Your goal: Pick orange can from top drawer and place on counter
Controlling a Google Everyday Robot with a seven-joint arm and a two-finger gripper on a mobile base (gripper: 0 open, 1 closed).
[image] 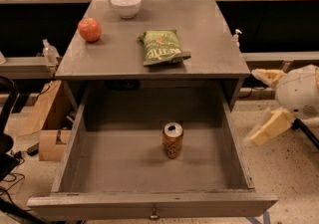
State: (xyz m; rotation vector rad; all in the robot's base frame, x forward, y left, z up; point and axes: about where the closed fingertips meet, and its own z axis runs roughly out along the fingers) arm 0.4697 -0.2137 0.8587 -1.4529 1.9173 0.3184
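The orange can (pixel 172 140) stands upright in the middle of the open top drawer (pixel 75 138), silver top up. The drawer is pulled fully out, with its front panel and small knob (pixel 154 213) at the bottom. The counter (pixel 199 34) is the grey top above it. My gripper (pixel 252 107) hangs at the right, outside the drawer's right wall and level with the can. Its two cream fingers (pixel 266 126) are spread apart and hold nothing.
On the counter lie a green chip bag (pixel 161 47), a red apple (pixel 89 29) and a white bowl (pixel 125 5). Pale wood benches run behind. A cardboard box (pixel 47 118) and a small bottle (pixel 49 51) are at the left.
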